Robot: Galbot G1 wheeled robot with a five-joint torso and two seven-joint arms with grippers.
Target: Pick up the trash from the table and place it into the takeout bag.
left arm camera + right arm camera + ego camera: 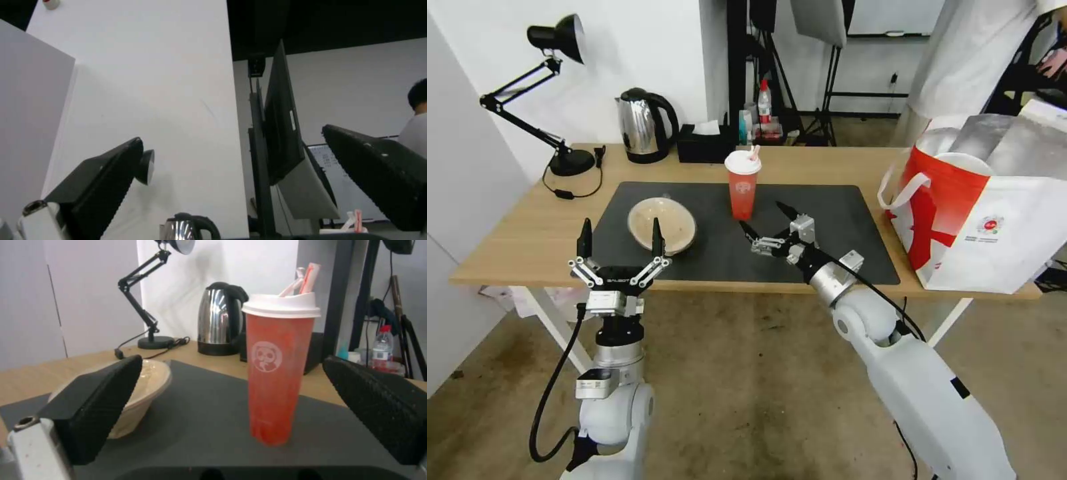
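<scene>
Fingers [788, 210] of the right gripper [767, 221] stand wide apart, just short of the cup [742, 185], which stands upright on the mat [840, 220] between them as the wrist view shows, presumably lined up to take it by the sides; the left gripper [619, 241] hovers by the mat's near edge, fingers wide and pointing up, just before the beige bowl [662, 225]; the bag [980, 213] waits open-mouthed beside the mat's right end, on the surface [527, 233].
</scene>
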